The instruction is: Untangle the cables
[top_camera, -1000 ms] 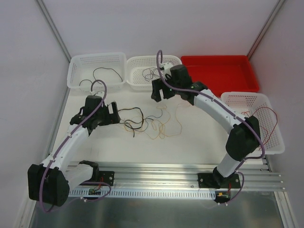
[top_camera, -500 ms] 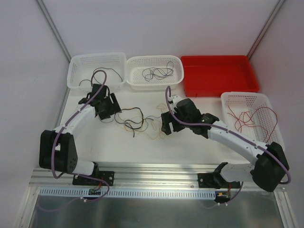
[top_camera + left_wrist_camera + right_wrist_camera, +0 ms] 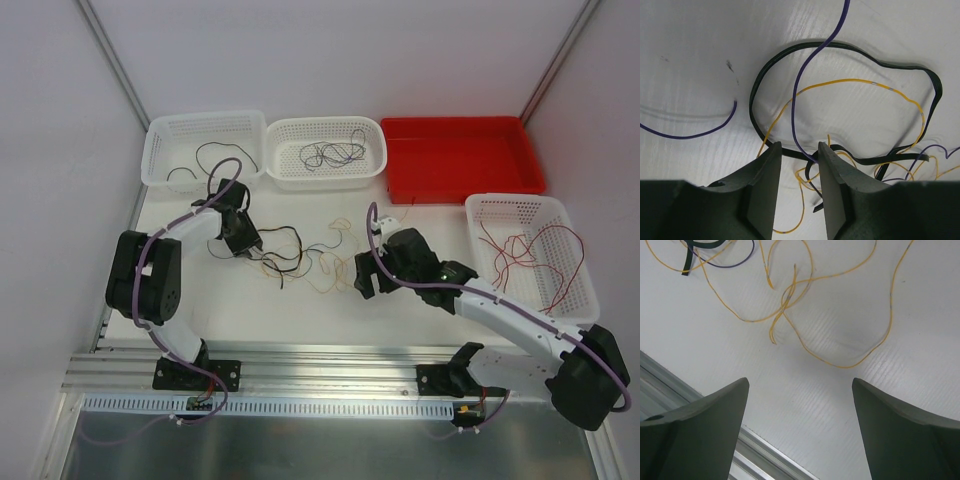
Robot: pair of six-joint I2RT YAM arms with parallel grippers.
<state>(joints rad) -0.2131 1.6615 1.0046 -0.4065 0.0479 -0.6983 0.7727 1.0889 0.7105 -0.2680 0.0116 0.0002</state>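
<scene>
Bare surface [image 3: 300, 305] lies open on the near side of the cables [image 3: 300, 255]. 3 white baskets [image 3: 205, 117] and a red tray [image 3: 455, 121] line the far and right edges.

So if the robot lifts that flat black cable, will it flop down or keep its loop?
Probably floppy: the black cable lies in loose curves. It looks thin, so likely light. The yellow wires cross it, so they may drag along.

Read table [image 3: 830, 405] as white sheet, finely ribbed, soft sheen. Found cables [image 3: 900, 65] smooth, plastic-sheathed, slightly glossy. Noted red tray [image 3: 460, 160] as smooth glossy plastic. Took white baskets [image 3: 290, 170] left of red tray as perforated plastic, duller. Saw rail [image 3: 330, 365] nearer than red tray as brushed, slotted metal. Logged left fingers [image 3: 760, 200] as matt dark plastic.
</scene>
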